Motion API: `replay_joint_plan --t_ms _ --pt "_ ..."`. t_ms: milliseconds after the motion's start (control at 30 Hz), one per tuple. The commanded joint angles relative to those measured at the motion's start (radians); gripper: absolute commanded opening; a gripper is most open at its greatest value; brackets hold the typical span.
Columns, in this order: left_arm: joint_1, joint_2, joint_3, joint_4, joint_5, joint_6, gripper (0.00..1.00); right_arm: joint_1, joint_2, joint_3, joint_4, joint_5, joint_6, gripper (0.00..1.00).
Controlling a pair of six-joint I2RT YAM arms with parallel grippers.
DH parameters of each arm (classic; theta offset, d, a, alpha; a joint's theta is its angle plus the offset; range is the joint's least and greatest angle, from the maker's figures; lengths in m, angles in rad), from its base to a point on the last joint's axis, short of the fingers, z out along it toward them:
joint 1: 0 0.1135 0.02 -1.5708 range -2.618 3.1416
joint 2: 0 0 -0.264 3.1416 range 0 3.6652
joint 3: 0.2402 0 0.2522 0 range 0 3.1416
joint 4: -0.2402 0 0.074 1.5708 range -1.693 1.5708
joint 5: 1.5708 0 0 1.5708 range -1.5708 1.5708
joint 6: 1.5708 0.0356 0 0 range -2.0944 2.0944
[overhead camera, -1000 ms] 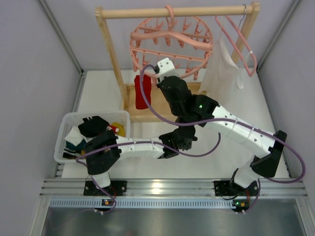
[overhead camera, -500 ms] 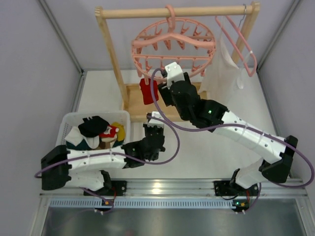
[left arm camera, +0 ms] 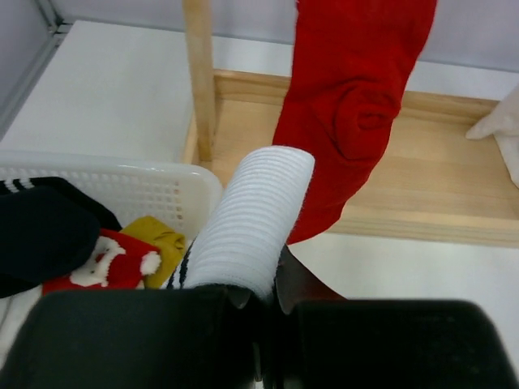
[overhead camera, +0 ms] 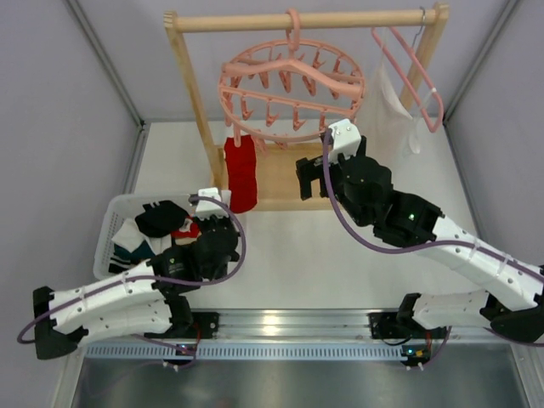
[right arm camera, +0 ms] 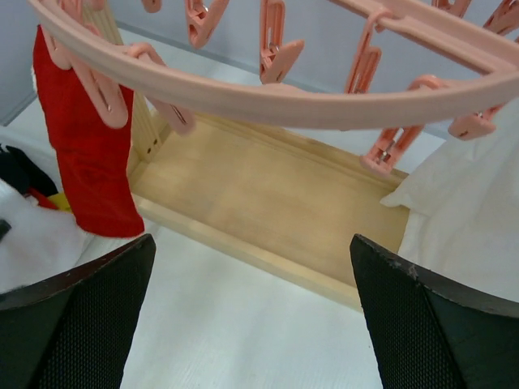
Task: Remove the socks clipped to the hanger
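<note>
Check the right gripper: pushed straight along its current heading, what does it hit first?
Probably the salmon-pink ring hanger or its clips; the right gripper, open, looks aimed at them. Depth unclear.

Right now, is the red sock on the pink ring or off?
On. The red sock hangs from a clip on the hanger rim.
</note>
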Motion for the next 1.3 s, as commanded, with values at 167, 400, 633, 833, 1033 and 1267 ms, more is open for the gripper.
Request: replay_joint_plan --t_ms 167,400,633,833,1033,1267 --pt "0.401 -0.081 0.064 -0.185 0.299 -0.051 0.00 -0.001 -0.135 -0.101 0.067 -0.035 0.067 0.99" --pt "0.461 -0.063 0.063 -0.235 0.314 -0.111 0.00 -0.003 -0.155 -0.102 0.059 -0.032 0.064 0.99" --pt "0.631 -0.008 0.029 -0.266 0.480 -0.169 0.05 -0.001 -0.164 -0.113 0.053 -0.041 0.072 0.99" --pt "0.816 0.075 -0.026 -0.231 0.629 -0.194 0.04 -0.003 -0.166 -0.122 0.056 -0.046 0.073 1.00" --pt "0.980 0.121 -0.078 -0.215 0.720 -0.220 0.35 -0.003 -0.163 -0.134 0.061 -0.051 0.078 0.99" --pt "1.011 0.000 -0.062 -0.221 0.773 -0.194 0.82 -0.001 -0.167 -0.141 0.062 -0.052 0.081 0.99"
